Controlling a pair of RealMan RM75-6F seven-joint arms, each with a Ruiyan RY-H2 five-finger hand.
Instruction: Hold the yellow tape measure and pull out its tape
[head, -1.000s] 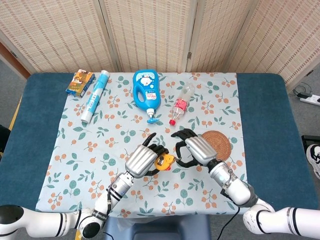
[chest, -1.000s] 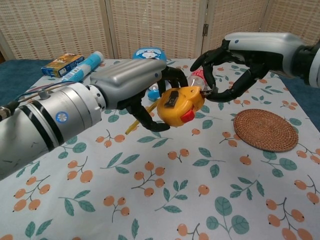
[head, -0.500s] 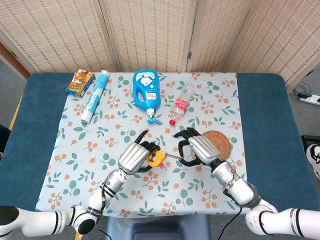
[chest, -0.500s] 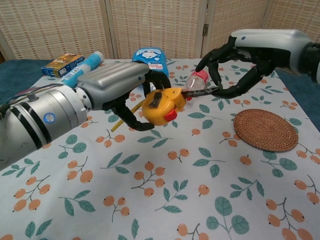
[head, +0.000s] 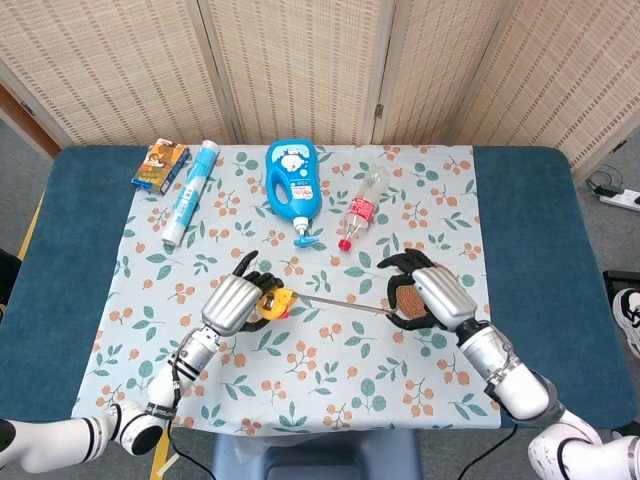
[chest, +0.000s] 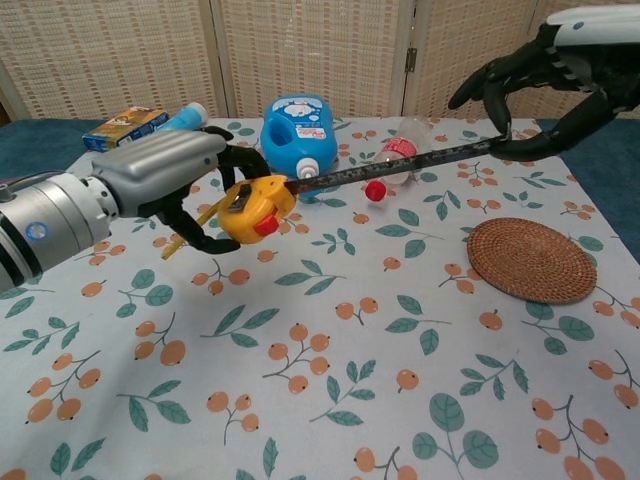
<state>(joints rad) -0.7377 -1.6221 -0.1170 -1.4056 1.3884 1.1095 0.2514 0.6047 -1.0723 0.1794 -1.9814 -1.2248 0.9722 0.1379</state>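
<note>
2 hands are sharing the work above the floral cloth (head: 300, 330) spread over the blue desk (head: 530, 210). The left hand (chest: 175, 175) is gripping the yellow tape measure (chest: 248, 207), its dark fingers (chest: 190, 235) curling under and behind the case while the silver back of the hand is staying to the left of it; the case is sitting at the fingertips, its red button facing the chest camera, lifted clear of the cloth. A yellow strap is hanging from the case beside the fingers.

The tape (chest: 400, 165) is running out from the case as a dark, straight strip, rising slightly toward the right hand (chest: 545, 85), which is pinching the strip's far end between its thumb and another finger while the rest of its fingers are spreading apart. In the head view the same strip (head: 340, 302) is stretching between the 2 hands, with the right hand (head: 425, 298) hovering over the woven coaster (chest: 532, 260).

Behind the tape, near the far edge of the cloth, 1 blue detergent bottle (head: 291, 180) is lying flat, with a clear red-capped bottle (head: 361, 208) to its right, and a blue tube (head: 190, 192) and a small orange box (head: 160, 165) to its left.
</note>
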